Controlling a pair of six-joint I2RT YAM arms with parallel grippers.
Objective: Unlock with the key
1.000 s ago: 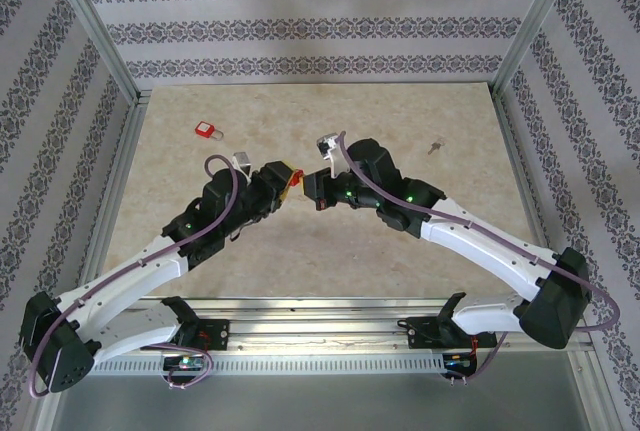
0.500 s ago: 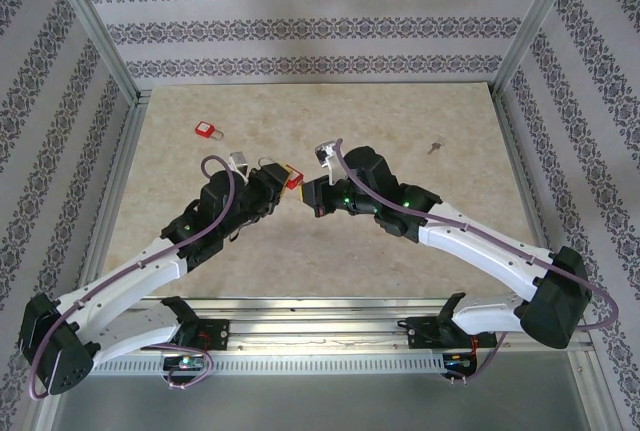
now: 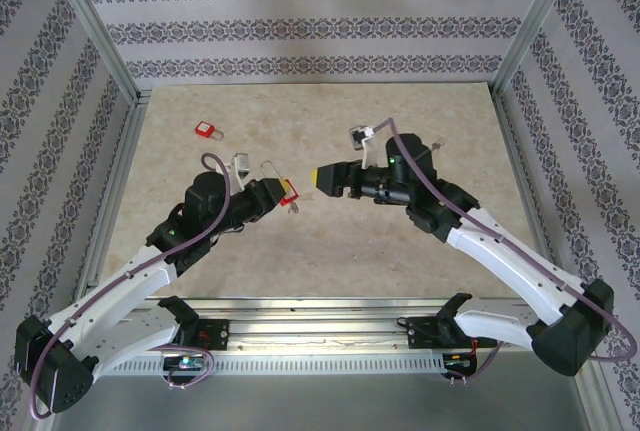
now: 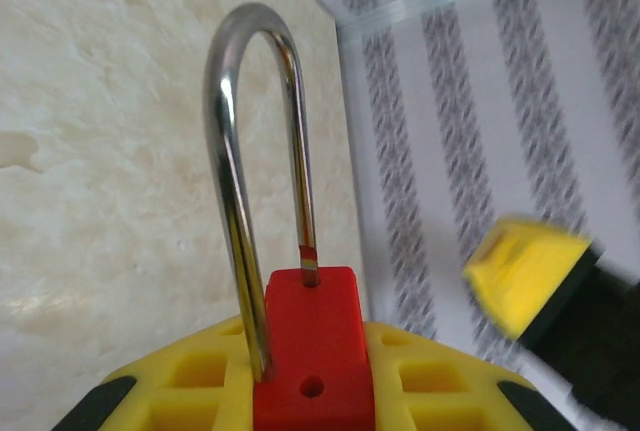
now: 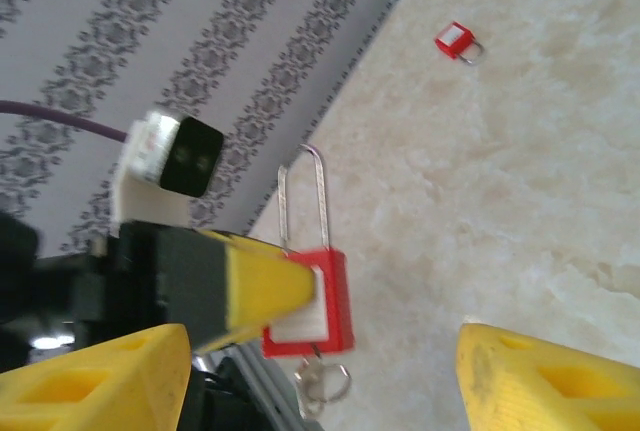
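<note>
My left gripper (image 3: 283,191) is shut on a red padlock (image 3: 289,190), holding it above the table. In the left wrist view the red body (image 4: 310,351) sits between my yellow fingers (image 4: 190,381), and the steel shackle (image 4: 245,131) stands up from it. Its short leg is swung out to the side of its empty hole. The key (image 5: 322,383) sticks in the lock's underside with its ring hanging. My right gripper (image 3: 325,177) is open a short way to the right of the padlock, with nothing between its fingers (image 5: 110,381).
A second red padlock (image 3: 208,130) lies on the beige table at the back left; the right wrist view shows it too (image 5: 455,41). Patterned walls with aluminium posts (image 3: 100,31) enclose the table on three sides.
My right gripper has opened, let go of the key and drawn back to the right. The key stays in the padlock. My left gripper has closed on the padlock and shifted slightly.
</note>
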